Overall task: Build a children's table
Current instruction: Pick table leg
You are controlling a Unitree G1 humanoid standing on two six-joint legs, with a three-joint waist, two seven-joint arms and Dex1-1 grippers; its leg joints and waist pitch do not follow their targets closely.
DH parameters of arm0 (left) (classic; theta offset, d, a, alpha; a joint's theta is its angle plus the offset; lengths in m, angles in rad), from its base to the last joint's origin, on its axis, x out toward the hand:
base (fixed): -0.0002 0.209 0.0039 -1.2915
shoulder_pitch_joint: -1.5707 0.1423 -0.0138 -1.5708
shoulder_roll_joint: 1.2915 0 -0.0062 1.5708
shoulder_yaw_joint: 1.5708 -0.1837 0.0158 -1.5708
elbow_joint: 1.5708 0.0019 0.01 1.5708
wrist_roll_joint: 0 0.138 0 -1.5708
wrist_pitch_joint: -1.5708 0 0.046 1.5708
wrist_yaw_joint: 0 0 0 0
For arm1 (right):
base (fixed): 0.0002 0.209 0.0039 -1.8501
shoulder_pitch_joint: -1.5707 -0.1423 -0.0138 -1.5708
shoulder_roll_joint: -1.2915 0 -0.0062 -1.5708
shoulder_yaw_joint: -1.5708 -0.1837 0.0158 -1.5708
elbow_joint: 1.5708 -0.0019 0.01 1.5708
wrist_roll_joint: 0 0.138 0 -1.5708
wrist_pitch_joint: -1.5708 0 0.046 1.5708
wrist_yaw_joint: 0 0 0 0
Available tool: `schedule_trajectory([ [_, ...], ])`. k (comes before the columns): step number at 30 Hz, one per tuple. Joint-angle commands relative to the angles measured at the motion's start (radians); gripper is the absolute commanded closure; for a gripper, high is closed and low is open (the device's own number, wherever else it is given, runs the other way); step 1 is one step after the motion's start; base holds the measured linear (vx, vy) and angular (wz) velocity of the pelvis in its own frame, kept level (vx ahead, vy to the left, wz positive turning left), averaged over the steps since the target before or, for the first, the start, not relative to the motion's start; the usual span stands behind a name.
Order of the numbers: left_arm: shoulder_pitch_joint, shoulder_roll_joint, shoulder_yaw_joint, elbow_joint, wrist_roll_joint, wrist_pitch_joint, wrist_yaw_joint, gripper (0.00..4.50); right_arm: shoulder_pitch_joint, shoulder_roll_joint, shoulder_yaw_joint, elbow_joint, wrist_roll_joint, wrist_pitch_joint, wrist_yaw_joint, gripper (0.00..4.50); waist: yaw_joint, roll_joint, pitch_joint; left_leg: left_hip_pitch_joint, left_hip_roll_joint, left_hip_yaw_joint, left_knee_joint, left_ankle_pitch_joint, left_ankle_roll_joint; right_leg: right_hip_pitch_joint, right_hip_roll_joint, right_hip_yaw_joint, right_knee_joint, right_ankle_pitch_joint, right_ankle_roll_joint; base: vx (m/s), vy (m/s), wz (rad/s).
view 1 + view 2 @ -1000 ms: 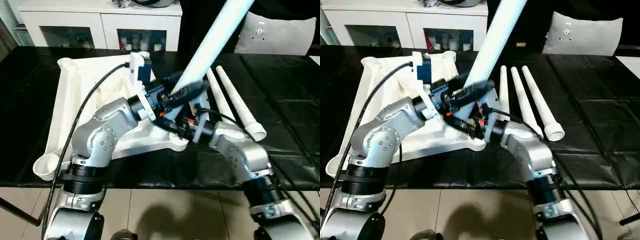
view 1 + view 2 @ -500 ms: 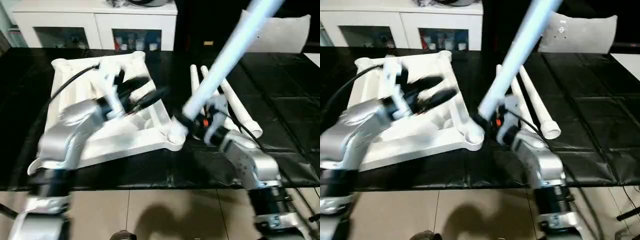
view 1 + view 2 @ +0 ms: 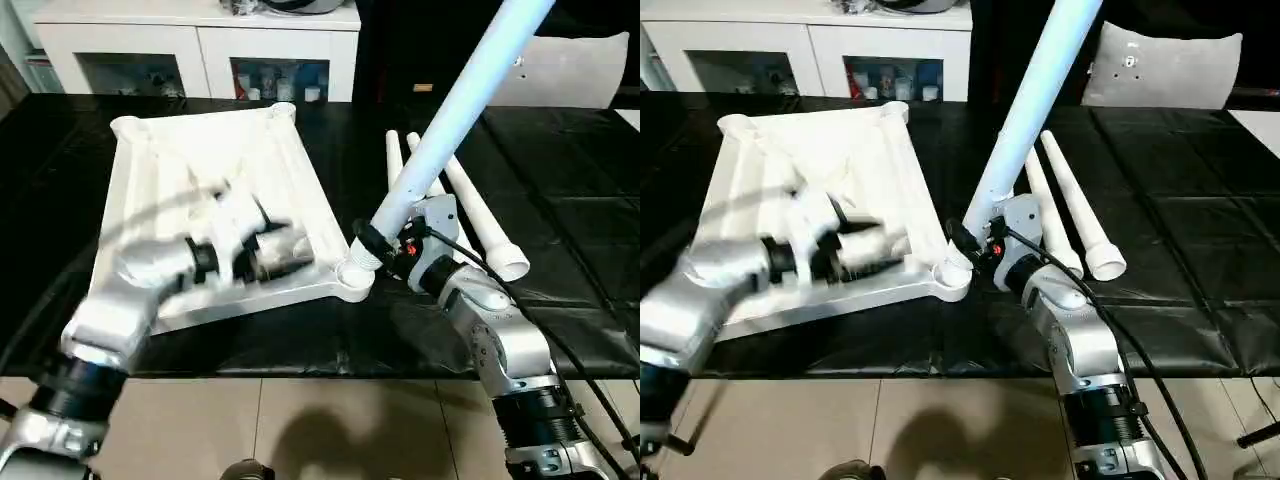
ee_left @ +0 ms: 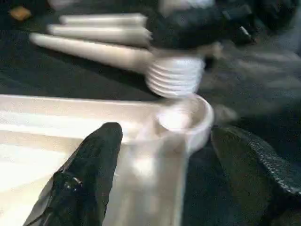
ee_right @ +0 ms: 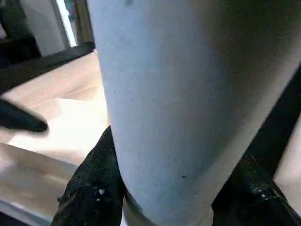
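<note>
The children's table is in pieces: its white tabletop (image 3: pixel 210 170) lies ribbed side up on the black table. My right gripper (image 3: pixel 385 245) is shut on one white tube leg (image 3: pixel 450 110), which rises steeply up and to the right. The leg's threaded end (image 4: pixel 174 77) hangs just above the near right corner socket (image 3: pixel 352 277). The right wrist view has the leg (image 5: pixel 160 94) between black fingers (image 5: pixel 94 183). Over the tabletop's near edge my left gripper (image 3: pixel 285 250) is blurred and open. Its fingers (image 4: pixel 89 165) stand apart to the left of the socket (image 4: pixel 181 120).
Three more white legs (image 3: pixel 470 210) lie side by side on the black cover, right of the tabletop. A white cabinet with glass doors (image 3: pixel 200 50) stands behind the table, and a white cushion (image 3: pixel 570 70) sits at the back right. The table's front edge (image 3: pixel 300 370) runs below both arms.
My left gripper has let go of the leg and drawn back left over the tabletop. The right gripper has moved the leg's threaded end above the corner socket.
</note>
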Motion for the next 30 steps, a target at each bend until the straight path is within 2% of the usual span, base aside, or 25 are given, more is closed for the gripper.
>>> schedule_trajectory([
  [1,-0.001,0.017,-0.025,0.008,0.022,-0.007,-0.033,1.01,-0.007,-0.001,-0.027,-0.023,0.025,0.008,0.003,2.58,-0.002,0.026,-0.070,0.035,0.045,-0.018,-0.074,-0.206,-0.056,0.030,-0.064,0.031,-0.069,0.038,-0.198,0.000,0.000,0.00],
  [3,-0.003,0.019,-0.048,0.027,0.042,-0.019,-0.049,1.01,-0.001,-0.009,-0.034,-0.022,0.026,-0.005,0.006,2.58,-0.002,0.022,-0.070,0.036,0.046,-0.017,-0.075,-0.215,-0.058,0.031,-0.064,0.031,-0.071,0.039,-0.202,0.000,0.000,0.00],
  [4,-0.005,0.019,-0.061,0.039,0.050,-0.023,-0.059,1.01,0.006,-0.015,-0.037,-0.025,0.028,-0.008,0.013,2.58,-0.001,0.025,-0.069,0.037,0.046,-0.017,-0.075,-0.218,-0.060,0.029,-0.063,0.031,-0.071,0.041,-0.201,0.000,0.000,0.00],
  [6,-0.012,0.016,-0.080,0.058,0.060,-0.022,-0.074,1.01,0.015,-0.025,-0.039,-0.031,0.034,-0.005,0.026,2.58,0.000,0.023,-0.069,0.037,0.046,-0.016,-0.075,-0.220,-0.060,0.030,-0.064,0.031,-0.072,0.038,-0.199,0.000,0.000,0.00],
  [11,-0.042,-0.010,-0.088,0.107,0.049,0.044,-0.078,1.47,0.021,-0.047,-0.031,-0.054,0.049,0.019,0.063,2.58,0.000,0.027,-0.071,0.036,0.044,-0.016,-0.073,-0.212,-0.057,0.034,-0.065,0.030,-0.069,0.060,-0.212,0.000,0.000,0.00],
  [12,-0.062,-0.022,-0.093,0.145,0.074,0.049,-0.050,1.56,0.020,-0.053,-0.029,-0.061,0.051,0.023,0.069,2.58,0.001,0.028,-0.070,0.034,0.043,-0.016,-0.071,-0.209,-0.052,0.035,-0.065,0.031,-0.070,0.059,-0.215,0.000,0.000,0.00],
  [13,-0.063,-0.023,-0.094,0.150,0.077,0.046,-0.048,1.65,0.020,-0.053,-0.029,-0.062,0.050,0.023,0.068,2.58,0.001,0.025,-0.070,0.035,0.044,-0.016,-0.071,-0.202,-0.046,0.036,-0.065,0.031,-0.071,0.062,-0.214,0.000,0.000,0.00],
  [14,-0.070,-0.029,-0.094,0.167,0.086,0.038,-0.037,1.72,0.020,-0.055,-0.029,-0.064,0.049,0.023,0.068,2.58,0.002,0.030,-0.071,0.034,0.044,-0.017,-0.070,-0.195,-0.043,0.037,-0.067,0.031,-0.070,0.068,-0.214,0.000,0.000,0.00],
  [16,-0.080,-0.043,-0.090,0.196,0.097,0.010,-0.027,1.94,0.020,-0.056,-0.029,-0.065,0.048,0.024,0.067,2.58,0.002,0.027,-0.072,0.031,0.042,-0.016,-0.067,-0.179,-0.029,0.039,-0.068,0.031,-0.073,0.070,-0.215,0.000,0.000,0.00],
  [17,-0.084,-0.050,-0.087,0.205,0.095,0.011,-0.022,1.94,0.021,-0.057,-0.029,-0.065,0.048,0.024,0.067,2.58,0.002,0.032,-0.072,0.031,0.042,-0.017,-0.067,-0.178,-0.029,0.039,-0.069,0.031,-0.072,0.066,-0.217,0.000,0.000,0.00],
  [19,-0.092,-0.063,-0.086,0.225,0.096,0.004,-0.017,2.10,0.025,-0.059,-0.026,-0.068,0.046,0.023,0.069,2.58,0.002,0.032,-0.073,0.030,0.043,-0.017,-0.066,-0.169,-0.024,0.039,-0.068,0.030,-0.072,0.069,-0.222,0.000,0.000,0.00],
  [21,-0.104,-0.075,-0.085,0.249,0.100,0.007,-0.012,2.40,0.028,-0.060,-0.023,-0.071,0.044,0.024,0.072,2.58,0.001,0.034,-0.073,0.029,0.043,-0.016,-0.066,-0.170,-0.022,0.038,-0.067,0.030,-0.072,0.066,-0.223,0.000,0.000,0.00],
  [22,-0.109,-0.078,-0.085,0.259,0.102,0.010,-0.011,2.40,0.029,-0.060,-0.021,-0.072,0.042,0.025,0.072,2.58,0.003,0.037,-0.073,0.031,0.044,-0.017,-0.066,-0.176,-0.023,0.038,-0.068,0.030,-0.073,0.057,-0.223,0.000,0.000,0.00],
  [24,-0.117,-0.081,-0.086,0.275,0.107,0.014,-0.011,2.51,0.030,-0.061,-0.018,-0.074,0.039,0.027,0.073,2.58,0.001,0.036,-0.072,0.032,0.044,-0.017,-0.068,-0.193,-0.027,0.036,-0.068,0.030,-0.076,0.033,-0.223,0.000,0.000,0.00],
  [25,-0.119,-0.081,-0.086,0.280,0.109,0.013,-0.012,2.73,0.030,-0.061,-0.018,-0.074,0.038,0.027,0.073,2.58,0.001,0.037,-0.072,0.032,0.046,-0.018,-0.069,-0.196,-0.028,0.036,-0.068,0.030,-0.075,0.032,-0.224,0.000,0.000,0.00],
  [30,-0.128,-0.075,-0.092,0.309,0.122,0.003,-0.033,3.02,0.029,-0.062,-0.009,-0.075,0.037,0.031,0.077,2.58,0.002,0.036,-0.072,0.031,0.044,-0.018,-0.068,-0.187,-0.024,0.037,-0.069,0.030,-0.074,0.051,-0.226,0.000,0.000,0.00],
])
